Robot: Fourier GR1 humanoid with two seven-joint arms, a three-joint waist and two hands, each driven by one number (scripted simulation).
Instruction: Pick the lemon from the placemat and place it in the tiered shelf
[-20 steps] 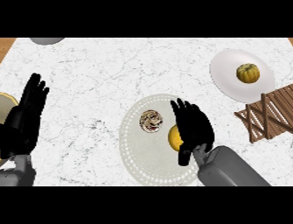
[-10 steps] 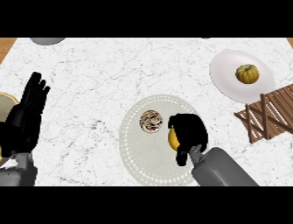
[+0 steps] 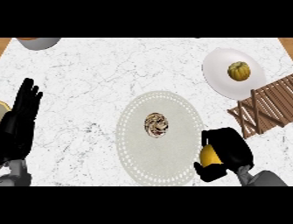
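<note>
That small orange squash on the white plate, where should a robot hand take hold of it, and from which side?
Grip the squash round its widest middle, coming straight down from above. It is small and rounded with bare plate all around, so opposite flanks are free to pinch. The wooden shelf crowds the plate's lower right, so I'd avoid that side.

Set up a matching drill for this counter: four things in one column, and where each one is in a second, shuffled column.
Column one:
1. lemon
2. speckled brown item
3. orange squash
4. left hand

Column two:
A. on the white plate
B. inside the curled fingers of the right hand
C. open, fingers up, near the view's left edge
D. on the middle of the placemat

Pairs: 1-B, 2-D, 3-A, 4-C
</note>
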